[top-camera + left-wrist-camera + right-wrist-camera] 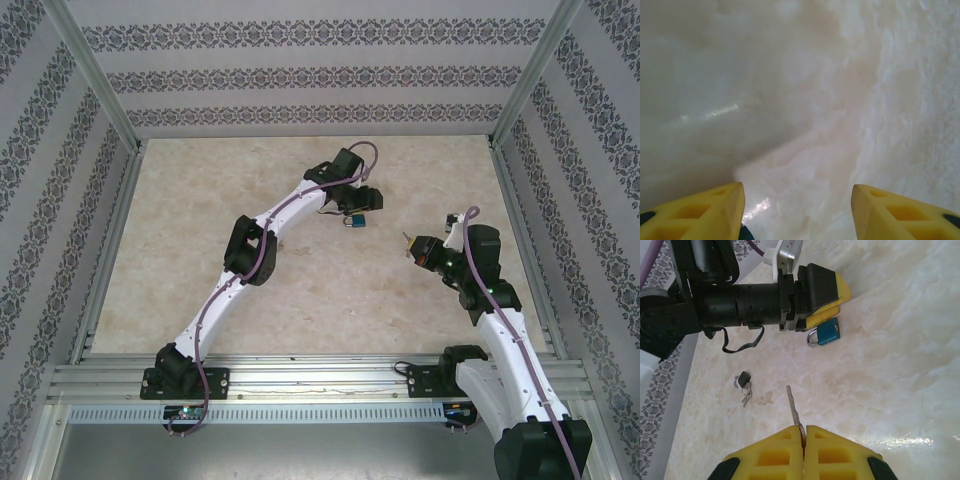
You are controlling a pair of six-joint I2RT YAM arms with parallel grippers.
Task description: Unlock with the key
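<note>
A small blue padlock [356, 222] with a silver shackle lies flat on the marble-pattern table. In the right wrist view the padlock [828, 333] sits just under the left gripper's yellow fingers [826, 314]. My left gripper [364, 203] hovers right over it, jaws apart. In the left wrist view the left gripper [797, 192] has bare table between its fingers and a teal corner of the padlock [745, 233] by the left finger. My right gripper [803, 429] is shut on a silver key [792, 406], blade pointing toward the padlock. From above, the right gripper [413, 244] is right of the lock.
A small black padlock [744, 378] with an open shackle and a ring of keys lies on the table left of the held key. A black loop of cable [742, 341] hangs from the left arm. Patterned walls and aluminium rails [110, 260] enclose the table.
</note>
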